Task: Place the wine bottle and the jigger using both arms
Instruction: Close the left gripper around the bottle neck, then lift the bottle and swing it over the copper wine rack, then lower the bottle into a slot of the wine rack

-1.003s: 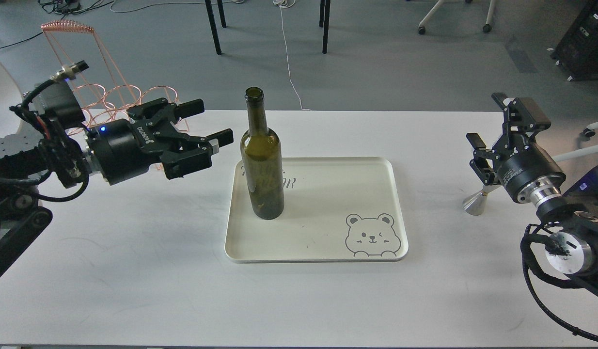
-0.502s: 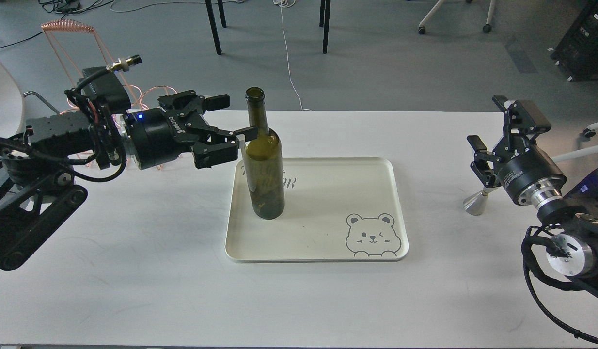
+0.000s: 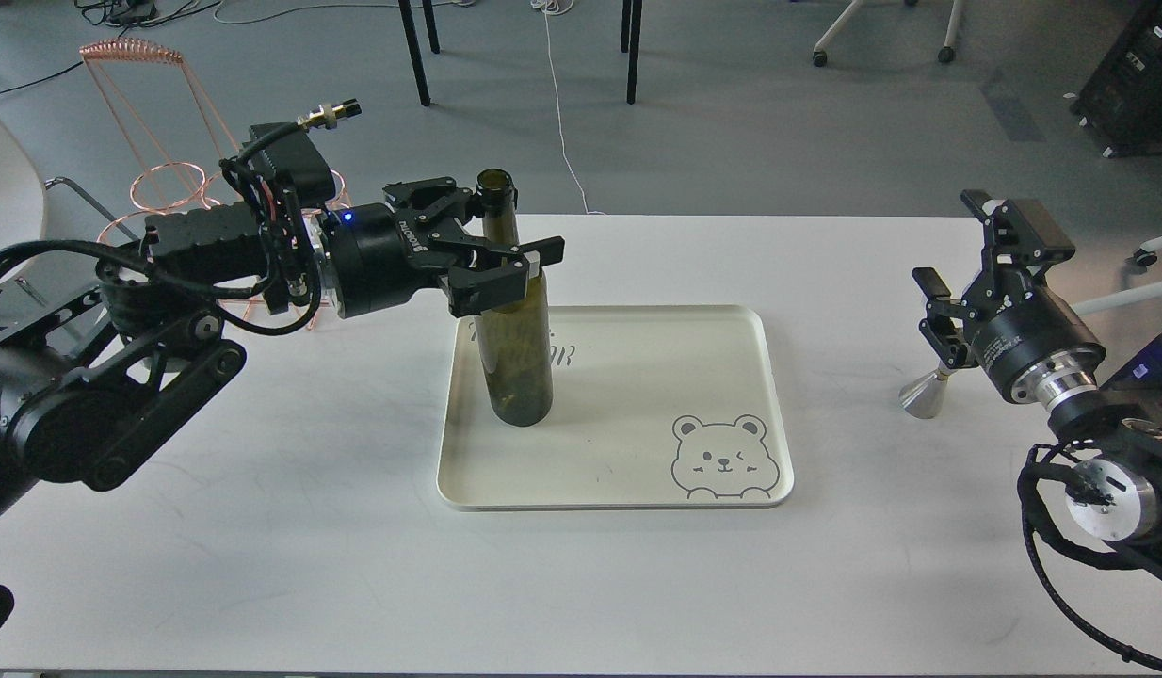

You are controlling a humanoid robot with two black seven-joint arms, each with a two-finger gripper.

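Note:
The dark olive-green wine bottle (image 3: 513,348) stands upright on the left part of the cream tray (image 3: 777,395). My left gripper (image 3: 508,226) comes in from the left at the height of the bottle's shoulder. It is open, with one finger in front of the bottle and one behind its neck. The silver jigger (image 3: 922,392) sits on the table right of the tray. Only its lower cone shows. My right gripper (image 3: 951,243) is open just above and behind it and hides its upper part.
A copper wire rack (image 3: 167,174) stands at the table's back left, behind my left arm. The tray has a bear drawing (image 3: 725,457) at its front right corner. Chair and table legs and cables are on the floor beyond the table's far edge.
My left gripper has moved right, from left of the bottle to straddling its neck and shoulder. The bottle, the jigger and my right arm have hardly moved.

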